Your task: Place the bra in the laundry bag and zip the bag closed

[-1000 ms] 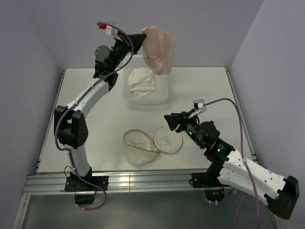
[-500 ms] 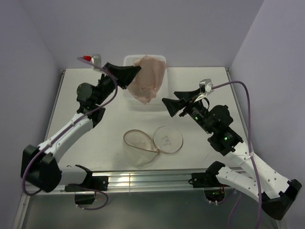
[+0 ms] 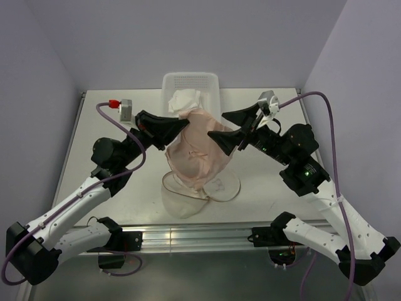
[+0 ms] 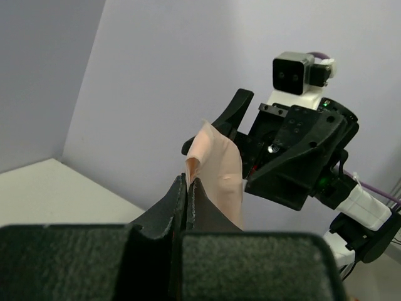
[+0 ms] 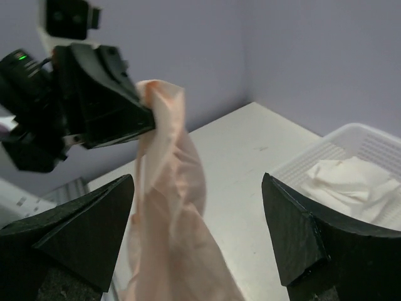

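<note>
The bra (image 3: pixel 197 153), a soft peach-pink garment, hangs from my left gripper (image 3: pixel 185 125), which is shut on its top edge. It dangles over the laundry bag (image 3: pixel 178 204), a pale mesh bag lying open on the table with its round lid (image 3: pixel 227 187) beside it. In the left wrist view the pinched fold of the bra (image 4: pixel 216 169) sticks up past the shut gripper (image 4: pixel 190 182). My right gripper (image 3: pixel 216 125) is open wide at the bra's right side. In the right wrist view the bra (image 5: pixel 172 207) hangs between the spread gripper (image 5: pixel 197 188) fingers, near the left one.
A white perforated basket (image 3: pixel 191 80) stands at the back centre, with a white crumpled garment (image 3: pixel 185 99) in it. The same basket (image 5: pixel 369 141) shows at the right of the right wrist view. Purple walls enclose the table on three sides.
My left arm swung the peach garment from above the basket forward over the bag. My right arm rose toward it and its jaws opened wide.
</note>
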Robot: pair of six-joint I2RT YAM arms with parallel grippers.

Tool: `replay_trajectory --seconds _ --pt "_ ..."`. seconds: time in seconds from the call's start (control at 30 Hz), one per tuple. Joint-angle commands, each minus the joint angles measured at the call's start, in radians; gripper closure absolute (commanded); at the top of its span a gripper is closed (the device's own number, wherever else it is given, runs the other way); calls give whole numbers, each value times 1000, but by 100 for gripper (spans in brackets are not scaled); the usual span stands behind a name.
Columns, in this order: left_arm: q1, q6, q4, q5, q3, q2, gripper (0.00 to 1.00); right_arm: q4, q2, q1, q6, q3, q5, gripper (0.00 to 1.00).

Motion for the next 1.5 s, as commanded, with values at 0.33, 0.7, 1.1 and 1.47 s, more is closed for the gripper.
replay_trajectory --seconds 0.33,0.7,1.1,1.47 --pt "-35 31 -32 8 -32 -50 100 13 35 -5 76 -21 -228 25" --pt "-61 46 -100 0 -41 -108 100 24 56 -5 89 -20 -212 30" --pt "-71 65 -111 31 -55 -126 100 -3 47 -5 58 -40 -175 15" --pt "-78 112 -225 -21 -37 -149 93 66 56 -11 153 -23 -226 100"
